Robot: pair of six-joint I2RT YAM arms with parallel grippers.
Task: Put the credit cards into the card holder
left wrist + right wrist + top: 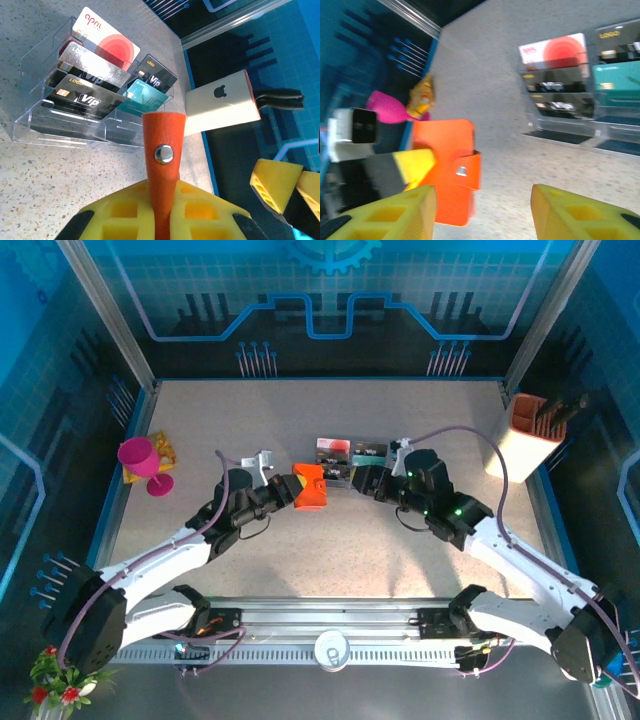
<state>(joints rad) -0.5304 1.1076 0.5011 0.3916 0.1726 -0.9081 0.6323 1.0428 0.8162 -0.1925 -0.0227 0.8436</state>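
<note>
My left gripper (pixel 291 490) is shut on the orange-red card holder (pixel 311 486) and holds it at the table's middle. In the left wrist view its yellow fingers (pixel 125 210) pinch the near end of the card holder, which stands edge-on. The credit cards (pixel 350 455) stand in a clear tray just behind: a white one with a red blob (pixel 107 42), black ones (pixel 82 97) and a teal one (pixel 145 97). My right gripper (pixel 362 481) is open just right of the card holder (pixel 447 170), with nothing between its fingers (pixel 570 215).
The clear plastic tray (pixel 30 125) sits behind the grippers. A pink goblet (pixel 142 458) and a yellow item (pixel 163 447) stand at the left. A white and orange box with dark tools (pixel 527 435) is at the right edge.
</note>
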